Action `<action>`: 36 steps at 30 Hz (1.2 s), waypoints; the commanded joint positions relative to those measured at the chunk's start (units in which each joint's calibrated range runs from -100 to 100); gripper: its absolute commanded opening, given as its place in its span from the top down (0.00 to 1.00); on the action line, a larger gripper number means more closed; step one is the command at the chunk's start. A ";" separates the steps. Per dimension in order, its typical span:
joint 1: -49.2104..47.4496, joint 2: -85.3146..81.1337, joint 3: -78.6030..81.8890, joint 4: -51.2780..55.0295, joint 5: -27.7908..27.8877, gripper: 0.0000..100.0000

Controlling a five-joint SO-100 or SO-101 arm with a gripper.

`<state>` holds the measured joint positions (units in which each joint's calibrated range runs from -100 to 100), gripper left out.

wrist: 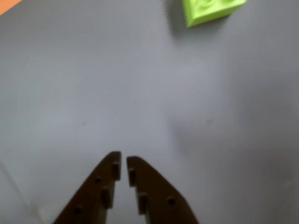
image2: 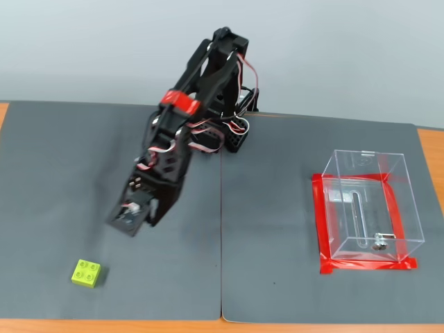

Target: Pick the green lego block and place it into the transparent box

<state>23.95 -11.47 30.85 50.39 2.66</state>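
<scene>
The green lego block point(image2: 87, 272) lies studs-up on the grey mat near the front left in the fixed view. In the wrist view only part of the green lego block point(wrist: 209, 10) shows, at the top edge right of centre. My gripper point(wrist: 123, 158) is shut, its two dark fingers nearly touching with nothing between them. In the fixed view the gripper point(image2: 125, 220) hangs above the mat, up and to the right of the block and apart from it. The transparent box point(image2: 368, 208) stands far to the right.
Red tape point(image2: 320, 229) frames the box's base. Two grey mats meet at a seam point(image2: 221, 243) down the middle. The arm's base point(image2: 232, 132) stands at the back centre. Orange table edge point(image2: 430, 146) shows at the right.
</scene>
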 commanded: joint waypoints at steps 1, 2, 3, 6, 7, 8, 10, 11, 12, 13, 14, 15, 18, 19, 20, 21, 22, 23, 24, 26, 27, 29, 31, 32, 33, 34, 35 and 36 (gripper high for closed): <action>2.42 4.39 -7.92 -2.91 2.37 0.98; 2.94 5.83 -9.27 -3.78 3.04 0.98; 3.39 7.27 -10.63 -4.64 3.56 0.98; 4.36 11.85 -15.06 -6.64 4.76 0.98; 4.58 13.38 -16.69 -7.07 5.07 0.98; 4.58 14.99 -18.41 -7.42 5.39 0.98; 4.58 18.29 -21.94 -7.77 6.01 0.98; 4.58 19.99 -23.66 -7.77 6.32 0.98; 4.58 21.60 -25.38 -7.77 6.59 0.98; 4.58 23.21 -27.09 -7.77 6.64 0.98; 4.51 24.82 -28.90 -7.77 6.64 0.98; 4.51 26.35 -30.71 -7.77 6.64 0.98; 4.51 31.61 -37.41 -7.77 6.64 0.98; 4.51 32.54 -38.67 -7.77 6.64 0.98; 4.51 33.13 -39.67 -7.77 6.64 0.98; 4.51 33.64 -40.48 -7.68 6.64 0.98; 4.51 34.06 -41.12 -7.42 6.64 0.97; 4.36 34.23 -41.21 -7.33 6.74 0.97; 4.29 34.40 -41.12 -7.16 7.00 0.96; 4.14 34.57 -40.84 -6.99 7.31 0.90; 4.06 34.66 -40.84 -6.90 7.11 0.87; 3.99 34.74 -40.84 -6.90 7.00 0.80; 3.99 34.83 -40.84 -6.90 6.95 0.76; 3.99 34.91 -40.84 -6.90 6.95 0.74; 3.99 35.00 -40.84 -6.90 7.00 0.73; 3.99 35.08 -40.75 -6.90 7.11 0.71; 3.99 35.08 -40.75 -6.90 7.16 0.71; 3.99 35.17 -40.75 -6.90 7.21 0.70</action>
<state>28.30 23.96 -6.96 43.28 9.69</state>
